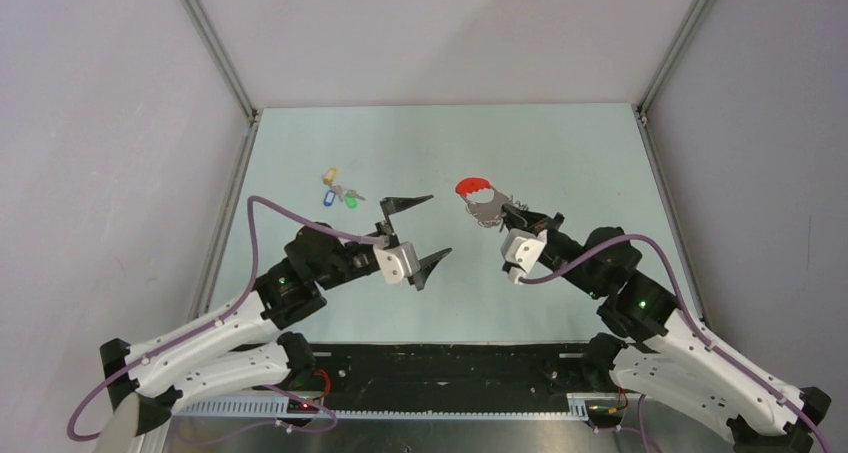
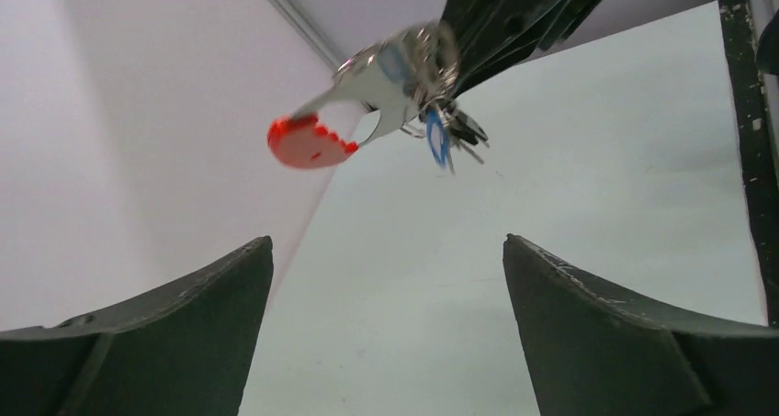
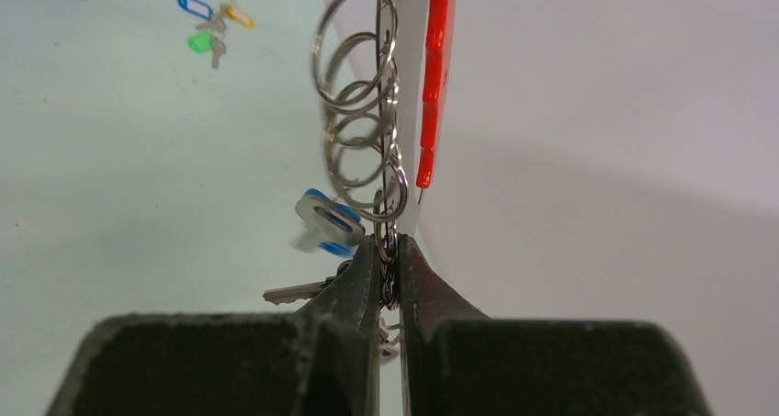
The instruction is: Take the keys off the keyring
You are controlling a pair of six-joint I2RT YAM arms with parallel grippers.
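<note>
My right gripper [image 1: 508, 213] [image 3: 389, 249] is shut on the keyring [image 3: 360, 95], a chain of thin silvery rings held up off the table. A flat metal plate with a bright red grip [image 3: 435, 85] [image 1: 473, 186] stands out from it. The keys [image 3: 296, 293] [image 1: 488, 211] hang bunched at the jaws, with a blue tag [image 3: 328, 221] beside them. My left gripper [image 1: 425, 235] [image 2: 386, 241] is open wide with nothing between its fingers. It sits a short way left of the bunch. In the left wrist view the keyring [image 2: 404, 67] and red grip [image 2: 308, 142] hang above and ahead of it.
A separate small key cluster [image 1: 338, 193] [image 3: 211, 26] with tan, blue and green tags lies on the pale table [image 1: 560, 153] at the back left. Metal frame posts [image 1: 215, 48] and grey walls bound the table on both sides.
</note>
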